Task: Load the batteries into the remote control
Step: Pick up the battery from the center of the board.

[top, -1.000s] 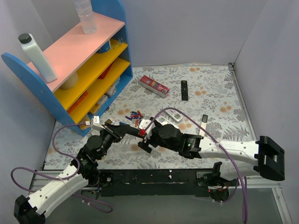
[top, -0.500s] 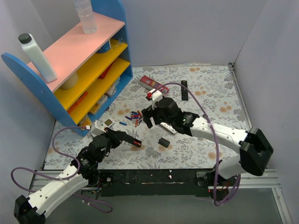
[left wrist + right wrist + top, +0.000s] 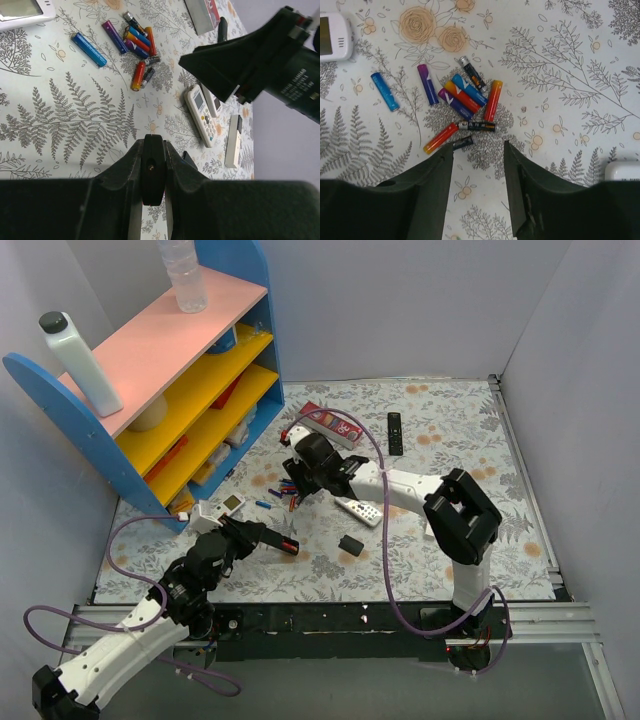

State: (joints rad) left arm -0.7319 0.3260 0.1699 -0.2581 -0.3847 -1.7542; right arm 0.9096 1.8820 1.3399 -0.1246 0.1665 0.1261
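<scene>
Right arm swung over to the battery pile

Its reach has shifted forward off the wide white remotes [image 3: 200,112]. Nearest, the left gripper [image 3: 152,162] is clamped on the dark remote control with red batteries in it; so narrow a pinch could let it twist. Further off lies another remote, a slim silver-white bar with a dark end, flat, well apart from both grippers. Beyond, the right gripper [image 3: 477,147] hangs spread over the batteries [image 3: 467,97], which touch, so closing may catch two or roll some away
</scene>
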